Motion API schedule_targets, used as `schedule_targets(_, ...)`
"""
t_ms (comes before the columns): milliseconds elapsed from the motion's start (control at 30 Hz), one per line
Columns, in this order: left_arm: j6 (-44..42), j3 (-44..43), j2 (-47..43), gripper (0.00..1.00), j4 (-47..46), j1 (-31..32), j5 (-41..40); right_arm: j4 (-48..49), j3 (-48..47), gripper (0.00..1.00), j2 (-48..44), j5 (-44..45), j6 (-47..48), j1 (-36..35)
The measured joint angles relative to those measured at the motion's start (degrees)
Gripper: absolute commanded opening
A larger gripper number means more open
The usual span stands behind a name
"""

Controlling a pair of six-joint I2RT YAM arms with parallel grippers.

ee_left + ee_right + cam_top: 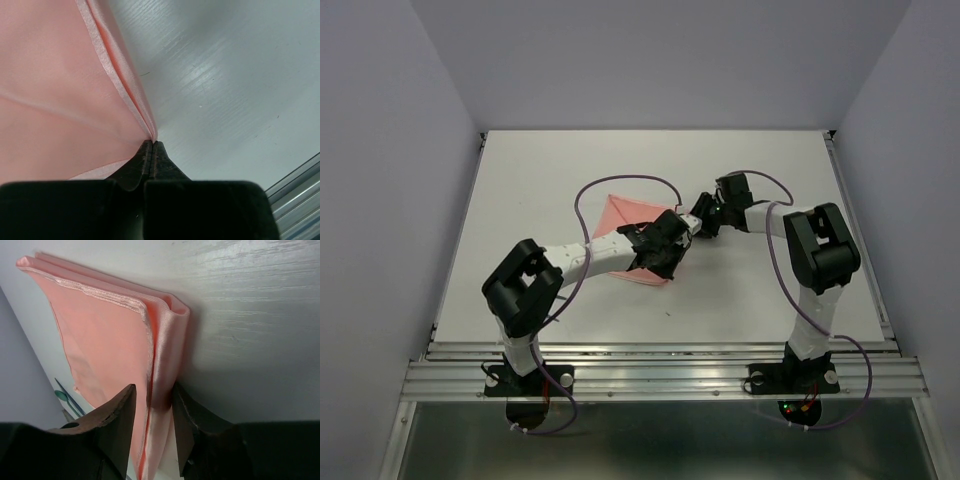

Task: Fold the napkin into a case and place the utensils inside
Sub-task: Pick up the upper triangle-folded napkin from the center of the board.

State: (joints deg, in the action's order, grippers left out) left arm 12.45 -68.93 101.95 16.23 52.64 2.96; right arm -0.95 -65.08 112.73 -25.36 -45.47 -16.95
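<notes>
The salmon-pink napkin (pixel 623 215) lies folded in layers at the middle of the table. My left gripper (pixel 666 268) is at its near right corner. In the left wrist view the jaws (pixel 152 144) are shut on the hemmed edge of the napkin (pixel 60 75). My right gripper (pixel 690 226) is at the napkin's right side. In the right wrist view its jaws (pixel 152 390) stand apart, one on each side of the folded edge of the napkin (pixel 110 340). A thin teal utensil (pixel 63 396) shows beyond the cloth; the utensils are partly hidden in the top view.
Purple cables (pixel 620 183) loop over the table behind the napkin and along both arms. Grey walls close the table on three sides. A metal rail (pixel 660 352) runs along the near edge and shows in the left wrist view (pixel 300 180).
</notes>
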Motion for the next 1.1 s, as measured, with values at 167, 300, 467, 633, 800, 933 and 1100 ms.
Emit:
schedule_targets(167,0.0,0.0,-0.6,0.00,-0.2,0.0,0.0,0.3,-0.2,0.18,0.8,-0.2,-0.9,-0.4)
schedule_targets(300,0.0,0.0,-0.6,0.00,-0.2,0.0,0.0,0.1,-0.4,0.03,1.2,-0.2,-1.3,-0.7)
schedule_targets(467,-0.1,0.0,-1.0,0.00,-0.2,-0.1,0.0,0.1,-0.5,0.01,1.2,-0.1,-1.6,-0.8)
schedule_targets(633,-0.2,0.0,-1.5,0.00,-0.2,-0.2,0.0,-0.2,-0.5,0.01,1.0,1.0,-1.5,-0.8)
schedule_targets(800,-0.2,-0.5,-1.5,0.00,0.1,-0.2,0.2,-1.6,-0.5,0.01,-1.6,3.4,-1.3,-0.9)
schedule_targets(933,-0.2,-3.0,-1.5,0.00,1.2,-0.2,1.0,-2.7,-0.5,0.01,-4.3,5.4,-0.5,-0.9)
schedule_targets(1100,0.1,-6.6,-1.5,0.00,1.4,-0.2,2.7,-4.7,-1.2,0.01,-7.3,7.3,1.0,0.1)
